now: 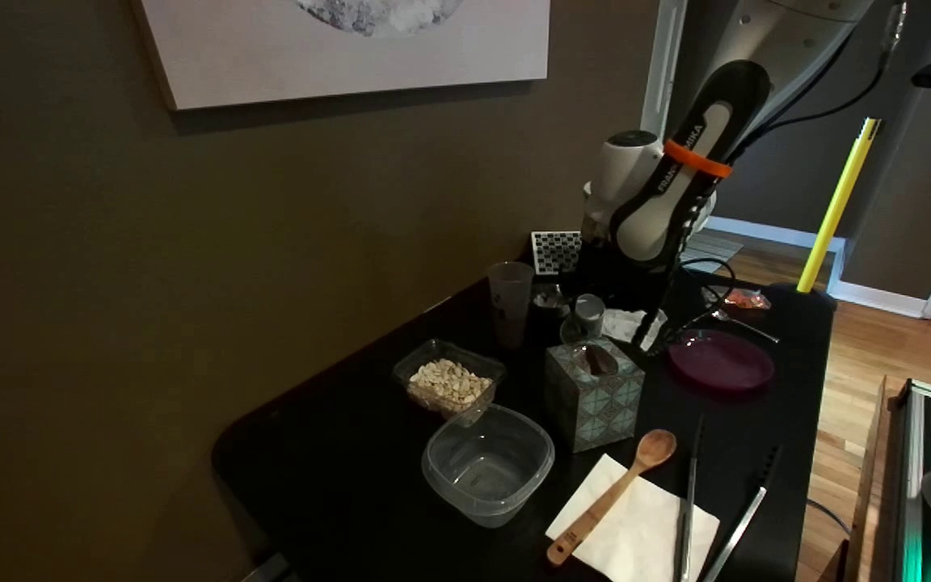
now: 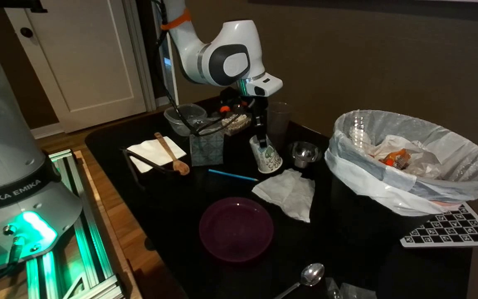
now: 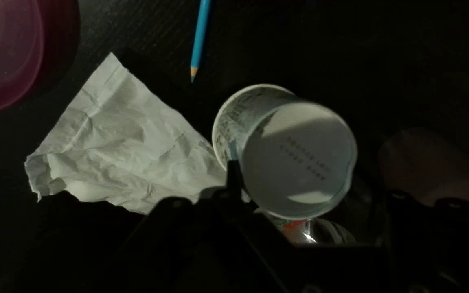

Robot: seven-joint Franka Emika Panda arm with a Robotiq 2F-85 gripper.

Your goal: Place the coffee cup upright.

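Wrist-view shadow hides one finger of the gripper (image 2: 262,142); it clasps the tilted, base-up coffee cup (image 3: 299,158). Crumpled paper (image 3: 124,142) lies at its nine o'clock.

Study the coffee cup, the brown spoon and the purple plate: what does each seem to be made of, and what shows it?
Coffee cup: probably paper, matte, from its printed side and lettered base.
Brown spoon: likely wood, smooth, from its warm, uneven tone.
Purple plate: perhaps plastic, faintly glossy, from rim highlights; glazed ceramic possible.
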